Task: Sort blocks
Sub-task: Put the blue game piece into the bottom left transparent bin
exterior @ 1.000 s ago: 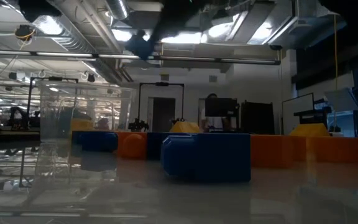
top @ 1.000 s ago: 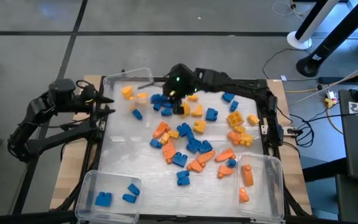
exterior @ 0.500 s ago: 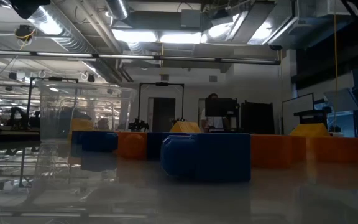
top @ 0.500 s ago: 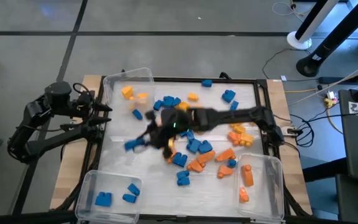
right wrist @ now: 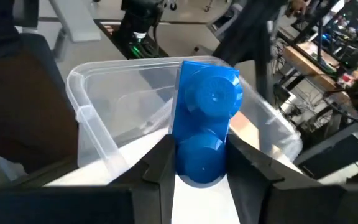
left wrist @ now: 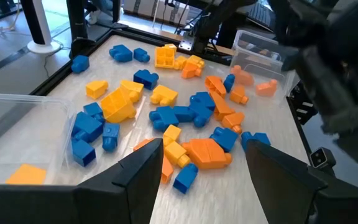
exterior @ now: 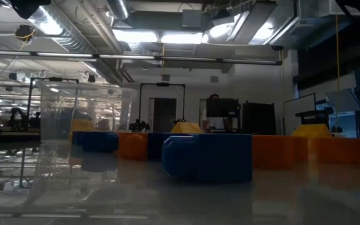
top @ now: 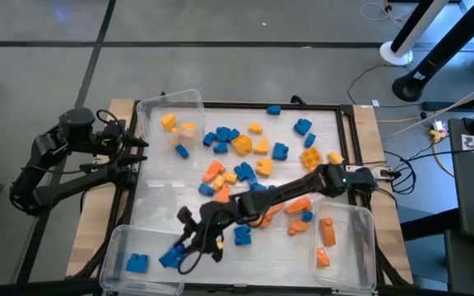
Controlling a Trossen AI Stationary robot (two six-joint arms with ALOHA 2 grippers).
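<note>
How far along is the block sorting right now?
Early still. Done: a few blue blocks in the near-left bin, two orange ones in the near-right bin, some yellow in the far-left bin. In hand: the right gripper holds a blue block over the near-left bin. Left: dozens of mixed blocks. The left gripper waits open.

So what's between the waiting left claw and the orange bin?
High view: the block pile on the tray, between left gripper and orange bin.

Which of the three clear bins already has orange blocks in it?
The near-right bin, holding two orange blocks; the near-left one holds blue.
</note>
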